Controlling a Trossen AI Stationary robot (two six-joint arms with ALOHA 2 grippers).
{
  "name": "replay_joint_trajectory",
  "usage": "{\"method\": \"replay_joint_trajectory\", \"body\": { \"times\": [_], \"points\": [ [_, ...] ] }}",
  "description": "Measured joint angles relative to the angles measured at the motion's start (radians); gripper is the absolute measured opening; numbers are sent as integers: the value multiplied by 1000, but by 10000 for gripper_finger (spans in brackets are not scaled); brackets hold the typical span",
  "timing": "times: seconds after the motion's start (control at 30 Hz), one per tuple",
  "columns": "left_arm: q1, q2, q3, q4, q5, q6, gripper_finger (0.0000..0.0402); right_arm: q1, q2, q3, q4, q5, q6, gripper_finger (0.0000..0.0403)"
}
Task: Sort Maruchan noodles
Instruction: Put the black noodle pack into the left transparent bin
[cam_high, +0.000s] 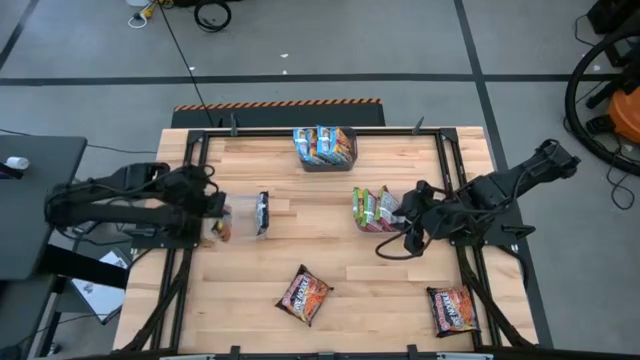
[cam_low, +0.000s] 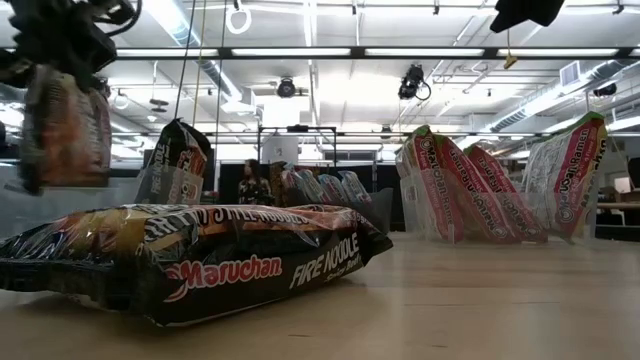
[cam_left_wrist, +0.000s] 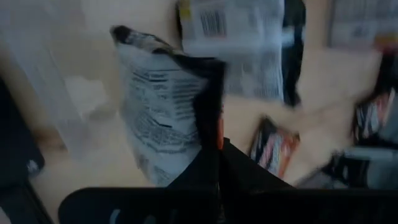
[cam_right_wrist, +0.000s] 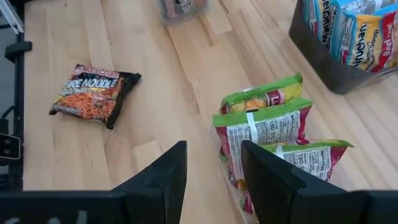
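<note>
The left claw (cam_left_wrist: 217, 155) is clamped on the edge of 1 dark packet (cam_left_wrist: 165, 118), held in the air over the tabletop's (cam_high: 330, 255) left side near a clear tub (cam_high: 245, 213) holding another dark pack. The grip looks thin, so the packet may slip, swing, or catch the tub's rim and knock it over. The right claw (cam_right_wrist: 211, 177) hovers with its fingers apart, holding nothing, just beside the green packs (cam_right_wrist: 267, 134); pressing in could topple that upright row. 2 loose packs (cam_high: 303, 294) lie near the front edge, reading "Maruchan" and "FIRE NOODLE". Blue packs stand in the grey bin (cam_high: 325, 147); a label there reads "Beef".
</note>
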Motion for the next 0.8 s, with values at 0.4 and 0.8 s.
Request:
{"method": "replay_joint_trajectory", "body": {
  "times": [0.4, 0.8],
  "points": [
    [176, 162, 0, -22, -81, 173, 3, -1, 72, 0, 38, -25, 4, 158],
    [179, 321, -1, 139, -88, 154, 4, 7, 168, 0, 232, -32, -137, 158]
  ]
}}
